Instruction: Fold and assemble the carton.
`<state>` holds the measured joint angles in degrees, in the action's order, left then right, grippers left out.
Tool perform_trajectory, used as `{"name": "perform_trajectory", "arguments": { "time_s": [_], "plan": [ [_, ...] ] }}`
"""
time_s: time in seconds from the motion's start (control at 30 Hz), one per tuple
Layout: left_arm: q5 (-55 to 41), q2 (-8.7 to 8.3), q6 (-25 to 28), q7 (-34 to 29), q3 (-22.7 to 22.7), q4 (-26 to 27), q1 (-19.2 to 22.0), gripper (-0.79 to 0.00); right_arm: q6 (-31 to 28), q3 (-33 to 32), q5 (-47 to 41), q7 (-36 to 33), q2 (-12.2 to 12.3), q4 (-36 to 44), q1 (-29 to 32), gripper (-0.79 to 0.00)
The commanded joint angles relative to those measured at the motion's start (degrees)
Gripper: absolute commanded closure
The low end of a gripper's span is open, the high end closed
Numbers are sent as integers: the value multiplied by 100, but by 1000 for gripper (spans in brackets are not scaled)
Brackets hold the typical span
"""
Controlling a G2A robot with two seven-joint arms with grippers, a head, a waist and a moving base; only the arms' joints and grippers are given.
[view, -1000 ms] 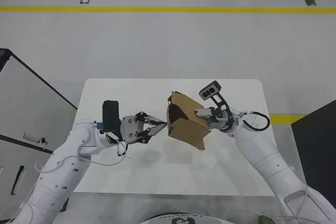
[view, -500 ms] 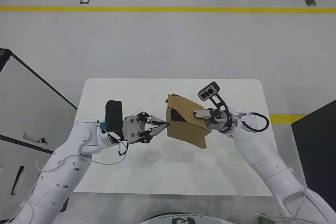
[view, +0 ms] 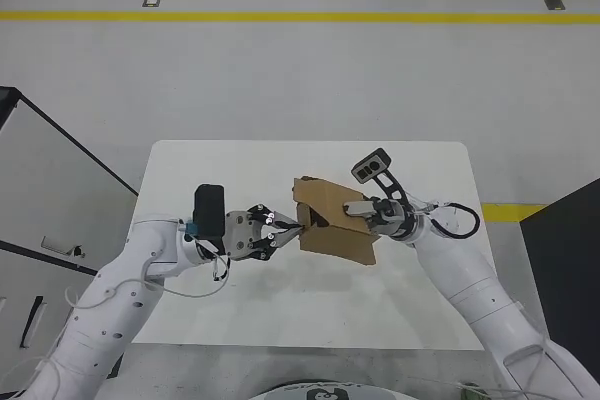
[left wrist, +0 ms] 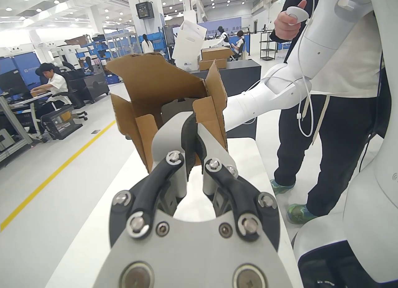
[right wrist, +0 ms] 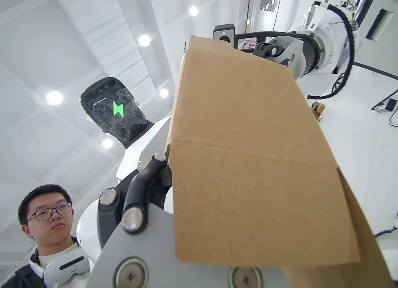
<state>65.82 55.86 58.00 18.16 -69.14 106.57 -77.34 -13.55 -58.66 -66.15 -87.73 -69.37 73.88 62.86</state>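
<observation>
Over the last second the brown corrugated cardboard carton (view: 332,218) has been swinging from a corner-down tilt to lie almost level across my top view. The left arm (view: 165,258) has been edging in toward it.

The carton is now hanging over the middle of the white surface (view: 200,170), between the two arms. I am judging it to be lifted clear, though I cannot confirm that its lower edge is off the top. Its open end is facing the left wrist camera. The tall top flap (left wrist: 146,75) is standing up and the side flaps are splaying outward.

The left jaws are pressed together and holding nothing, their tips reaching into the open end between the small flaps. The right arm (view: 450,265) is meeting the opposite end of the carton. Cardboard is covering one of the right jaws in that wrist view, but they are shut on the carton.

I am reading the step in hand as turning a small flap inward. To do it well, I am thinking of keeping the right arm still as the anchor and sweeping the left wrist in an arc about the flap's crease, not pushing straight, since a straight push is likely to crush the corrugate or shove the whole carton round. I am also wanting the tall flap kept upright and out of the way until the small ones are tucked.
</observation>
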Motion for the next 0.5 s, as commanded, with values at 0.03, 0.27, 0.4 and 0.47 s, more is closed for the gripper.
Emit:
{"name": "perform_trajectory", "arguments": {
  "time_s": [0.03,0.27,0.4,0.47],
  "plan": [
    [10,-10,0,-31,41,10,10,0,28,-19,0,0,-11,30,29,0],
    [31,-36,0,-85,117,99,-8,0,67,-48,98,5,-35,93,69,0],
    [26,-47,0,-57,94,126,-22,0,71,-83,151,9,-45,101,88,0],
    [-4,-50,-19,-7,28,97,-34,0,53,-123,171,6,-45,84,105,0]
  ]
}}
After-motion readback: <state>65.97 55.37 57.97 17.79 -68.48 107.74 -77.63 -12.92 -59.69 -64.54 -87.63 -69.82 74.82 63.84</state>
